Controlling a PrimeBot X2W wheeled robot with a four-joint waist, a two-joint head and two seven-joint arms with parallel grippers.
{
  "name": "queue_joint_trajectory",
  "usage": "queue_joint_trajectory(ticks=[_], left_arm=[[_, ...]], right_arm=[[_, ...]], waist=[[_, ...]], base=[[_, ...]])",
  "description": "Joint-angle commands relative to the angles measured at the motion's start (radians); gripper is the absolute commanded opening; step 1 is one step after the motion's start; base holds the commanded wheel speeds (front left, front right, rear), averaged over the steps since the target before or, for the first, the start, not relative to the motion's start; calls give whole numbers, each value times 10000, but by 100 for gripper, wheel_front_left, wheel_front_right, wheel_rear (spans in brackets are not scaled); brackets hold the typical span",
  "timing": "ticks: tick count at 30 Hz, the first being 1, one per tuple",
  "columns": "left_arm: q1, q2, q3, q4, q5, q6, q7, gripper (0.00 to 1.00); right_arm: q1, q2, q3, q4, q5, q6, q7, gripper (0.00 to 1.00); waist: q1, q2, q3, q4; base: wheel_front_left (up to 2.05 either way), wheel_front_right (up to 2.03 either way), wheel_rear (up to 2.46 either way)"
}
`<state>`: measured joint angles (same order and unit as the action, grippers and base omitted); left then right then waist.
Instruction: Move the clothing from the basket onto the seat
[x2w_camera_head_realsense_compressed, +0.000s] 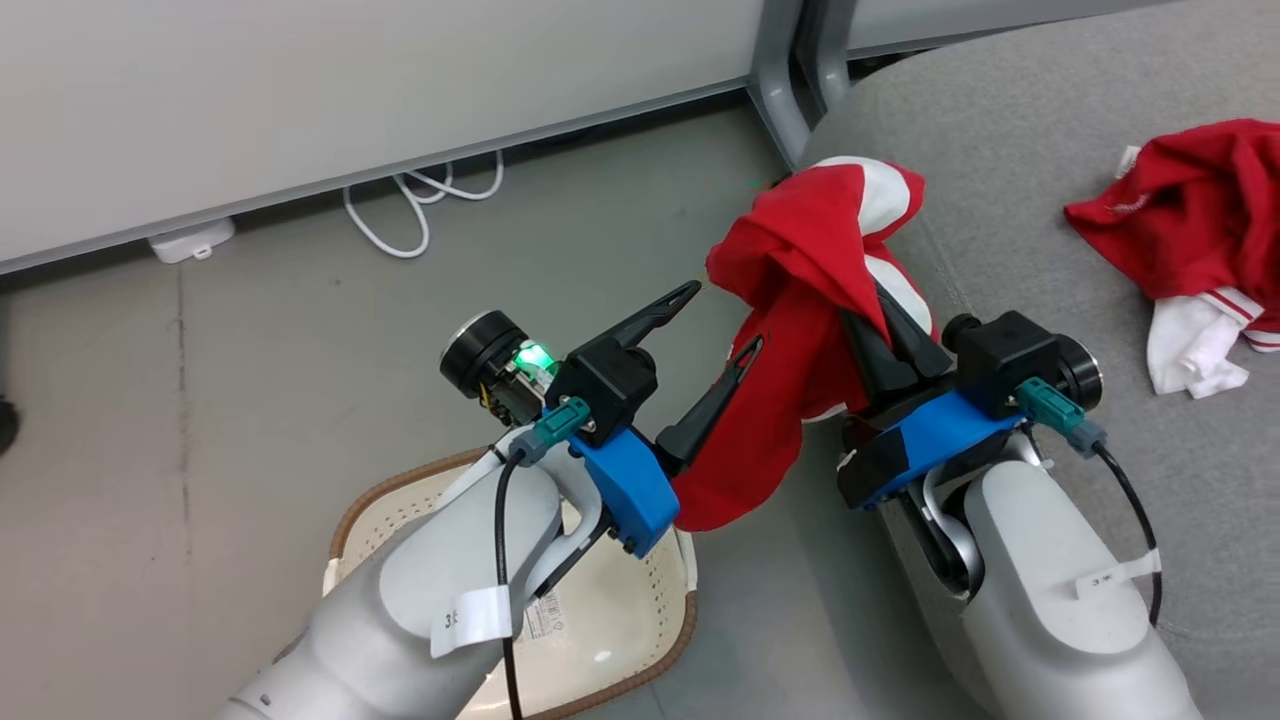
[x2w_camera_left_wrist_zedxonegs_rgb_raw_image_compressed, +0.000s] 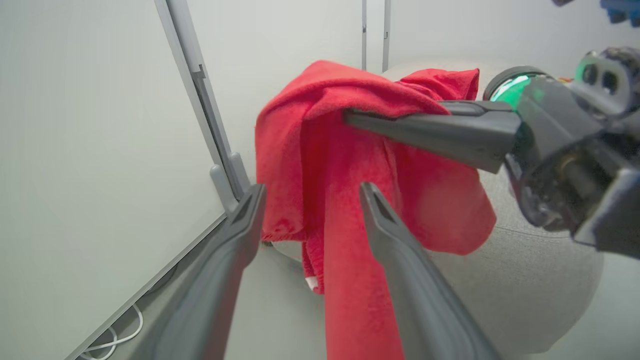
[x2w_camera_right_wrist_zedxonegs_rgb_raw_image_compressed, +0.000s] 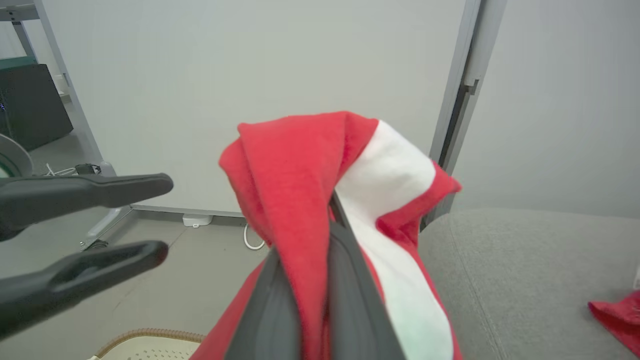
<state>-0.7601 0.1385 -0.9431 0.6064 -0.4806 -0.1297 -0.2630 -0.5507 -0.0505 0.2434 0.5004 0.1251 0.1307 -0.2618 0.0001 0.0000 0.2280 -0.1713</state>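
My right gripper (x2w_camera_head_realsense_compressed: 875, 325) is shut on the red garment with a broad white stripe (x2w_camera_head_realsense_compressed: 800, 270), held up over the left edge of the grey seat (x2w_camera_head_realsense_compressed: 1040, 120). The cloth drapes over its fingertips and hangs down toward the floor. In the right wrist view, the right gripper (x2w_camera_right_wrist_zedxonegs_rgb_raw_image_compressed: 327, 235) pinches the fold of the striped garment (x2w_camera_right_wrist_zedxonegs_rgb_raw_image_compressed: 300, 180). My left gripper (x2w_camera_head_realsense_compressed: 725, 316) stands open just left of the hanging cloth, holding nothing. The other red garment (x2w_camera_head_realsense_compressed: 1190, 210) lies crumpled on the seat to the right. The cream basket (x2w_camera_head_realsense_compressed: 620, 600) sits on the floor under my left forearm.
A white wall panel runs along the back, with a coiled white cable (x2w_camera_head_realsense_compressed: 420, 200) and a small white box (x2w_camera_head_realsense_compressed: 190, 240) at its foot. Grey metal frame legs (x2w_camera_head_realsense_compressed: 780, 90) stand by the seat's corner. Bare grey floor lies left of the basket.
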Motion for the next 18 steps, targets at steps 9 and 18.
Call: queue_joint_trajectory(ticks=[9, 18], left_arm=[[421, 273, -91, -264, 236, -14, -27, 100], [611, 308, -444, -450, 306, -14, -26, 100]], right_arm=[[316, 2, -811, -482, -61, 1, -47, 0], [817, 2, -1688, -970, -236, 1, -47, 0]], waist=[[-1, 0, 323, -1281], [-1, 0, 420, -2003]], base=[[0, 0, 0], [0, 0, 0]])
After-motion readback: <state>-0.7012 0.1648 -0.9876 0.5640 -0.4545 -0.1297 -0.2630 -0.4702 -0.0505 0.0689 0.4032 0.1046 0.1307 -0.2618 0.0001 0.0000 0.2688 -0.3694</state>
